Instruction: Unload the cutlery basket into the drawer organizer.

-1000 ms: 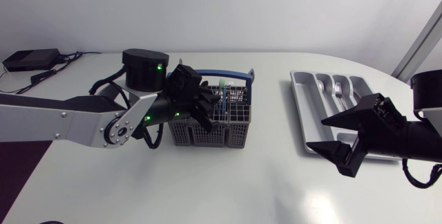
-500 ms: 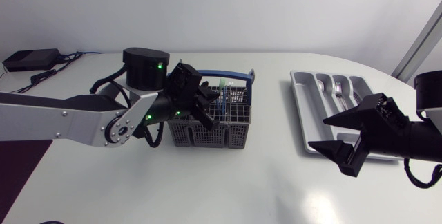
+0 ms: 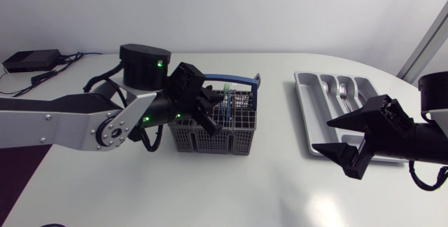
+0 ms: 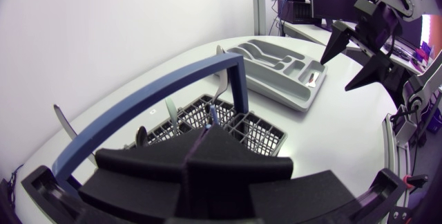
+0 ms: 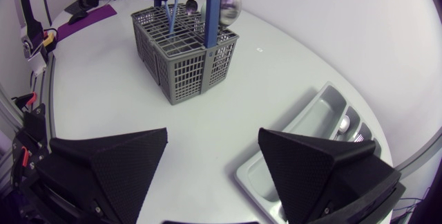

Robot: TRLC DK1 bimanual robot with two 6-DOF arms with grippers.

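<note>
Over the cutlery basket, the left hand is pressed together, pinching a thin blue-handled piece. If that piece catches the grid or the basket's blue bail, the basket may tip. The right hand hangs spread beside the drawer organizer.

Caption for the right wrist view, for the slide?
Open right gripper hovers over the table, cutlery basket ahead, drawer organizer beside one finger.

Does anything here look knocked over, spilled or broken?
Nothing stands out. The basket stands upright on the table with nothing spilled around it, and the grey tray lies flat with cutlery in its slots.
</note>
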